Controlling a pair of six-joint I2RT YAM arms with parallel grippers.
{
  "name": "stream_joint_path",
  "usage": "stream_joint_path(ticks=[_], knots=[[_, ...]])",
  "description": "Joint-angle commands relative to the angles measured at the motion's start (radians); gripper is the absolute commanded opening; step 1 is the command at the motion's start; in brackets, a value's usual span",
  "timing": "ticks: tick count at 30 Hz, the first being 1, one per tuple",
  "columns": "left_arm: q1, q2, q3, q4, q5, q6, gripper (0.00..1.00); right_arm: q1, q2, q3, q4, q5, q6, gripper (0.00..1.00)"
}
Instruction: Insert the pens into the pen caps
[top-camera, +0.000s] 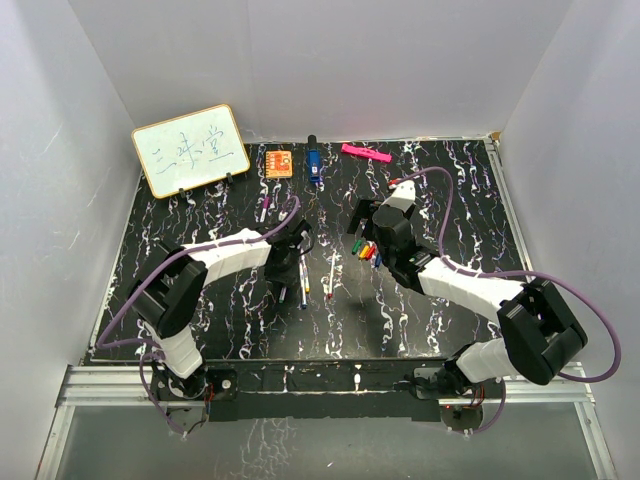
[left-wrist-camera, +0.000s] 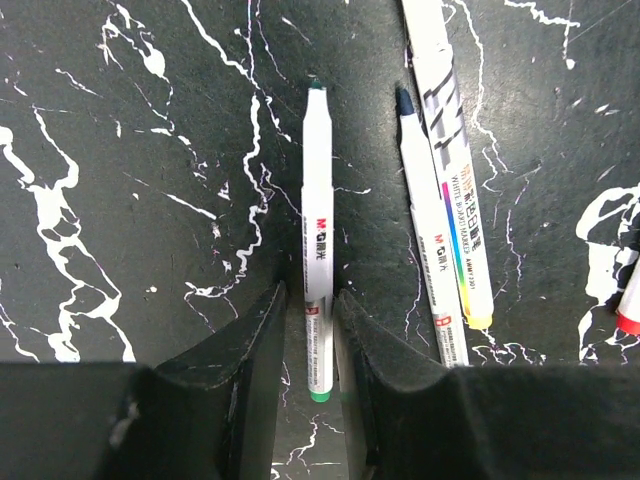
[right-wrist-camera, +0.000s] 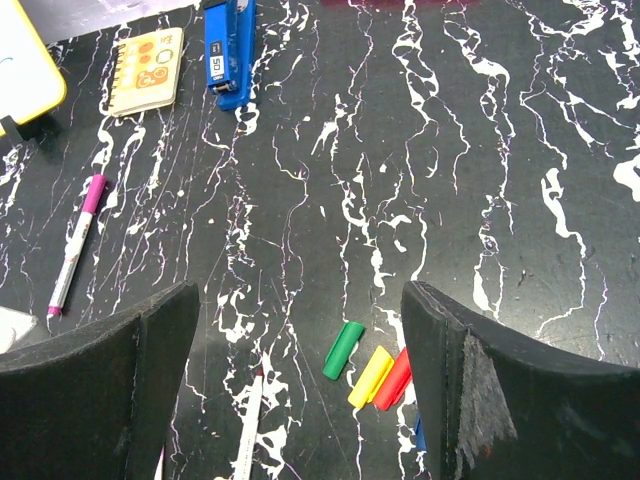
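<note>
A white pen with a green end (left-wrist-camera: 317, 250) lies on the table between the fingers of my left gripper (left-wrist-camera: 310, 295). The jaws stand narrowly apart on either side of it, open. Two more white pens (left-wrist-camera: 425, 240) lie just right of it. My right gripper (right-wrist-camera: 300, 290) is wide open and empty above the caps: green (right-wrist-camera: 343, 350), yellow (right-wrist-camera: 370, 376), red (right-wrist-camera: 393, 380), and a blue one mostly hidden by the right finger. A red-tipped pen (right-wrist-camera: 247, 430) lies left of the caps. A purple-capped pen (right-wrist-camera: 77, 243) lies farther left. In the top view the left gripper (top-camera: 300, 238) and the right gripper (top-camera: 365, 228) sit mid-table.
A small whiteboard (top-camera: 190, 150) stands at the back left. An orange square block (top-camera: 279, 162), a blue and black stapler (top-camera: 313, 163) and a flat pink bar (top-camera: 365, 153) lie along the back edge. White walls enclose the table on three sides.
</note>
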Motion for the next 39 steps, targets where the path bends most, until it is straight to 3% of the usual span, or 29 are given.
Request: stream_joint_path(ticks=[1,17,18,22,25,31,39], knots=[[-0.003,0.044,-0.007,-0.093,-0.035,0.021,0.25,0.000,-0.008,0.013,0.037,0.002,0.013,0.80],[-0.003,0.108,0.014,-0.041,0.048,0.062,0.27,-0.001,-0.017,0.005,0.036,0.006,0.016,0.80],[-0.003,0.111,0.013,-0.038,0.053,0.061,0.25,0.000,-0.017,0.006,0.035,0.007,0.016,0.80],[-0.003,0.118,-0.002,-0.028,0.061,0.062,0.00,0.000,-0.011,0.012,0.026,0.015,0.018,0.79],[-0.003,0.134,-0.007,-0.025,0.069,0.071,0.00,-0.001,0.003,0.022,0.009,0.021,0.024,0.79],[-0.002,0.163,-0.022,-0.031,0.055,0.087,0.00,0.000,0.054,0.069,-0.070,0.047,0.043,0.69],[0.008,0.078,0.001,-0.078,0.008,0.113,0.00,0.000,0.217,0.207,-0.268,0.034,0.111,0.57]])
